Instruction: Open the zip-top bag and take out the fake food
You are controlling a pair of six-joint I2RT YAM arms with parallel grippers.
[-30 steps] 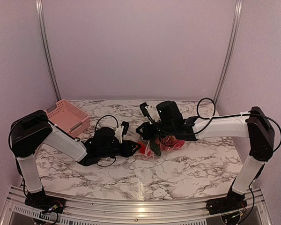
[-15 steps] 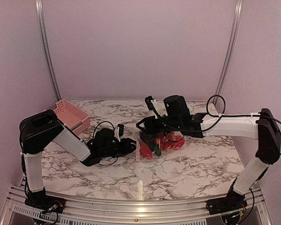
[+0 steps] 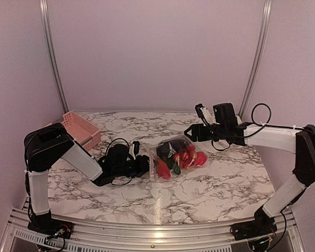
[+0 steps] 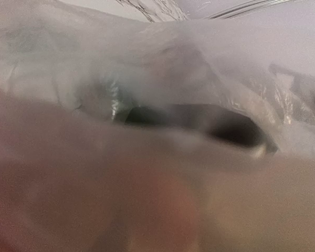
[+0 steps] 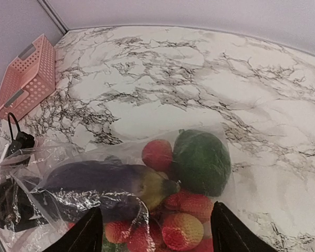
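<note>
The clear zip-top bag (image 3: 170, 156) lies flat on the marble table, with the fake food (image 3: 185, 156) inside it. The right wrist view shows a dark green piece (image 5: 202, 160), a red one (image 5: 157, 154), a purple eggplant (image 5: 94, 181) and strawberries (image 5: 181, 231) under the plastic. My right gripper (image 3: 191, 131) hovers open beyond the bag's right end, and its fingers (image 5: 89, 233) hold nothing. The left gripper (image 3: 143, 165) lies low at the bag's left edge. Blurred plastic (image 4: 163, 79) fills its wrist view and hides its fingers.
A pink slatted basket (image 3: 76, 131) stands at the back left of the table (image 3: 199, 189), also visible in the right wrist view as the basket (image 5: 26, 76). Black cables trail beside the left gripper.
My right gripper opened, let go of the bag and drew back to the right. The bag dropped flat onto the table. The left gripper stayed at the bag's left edge.
</note>
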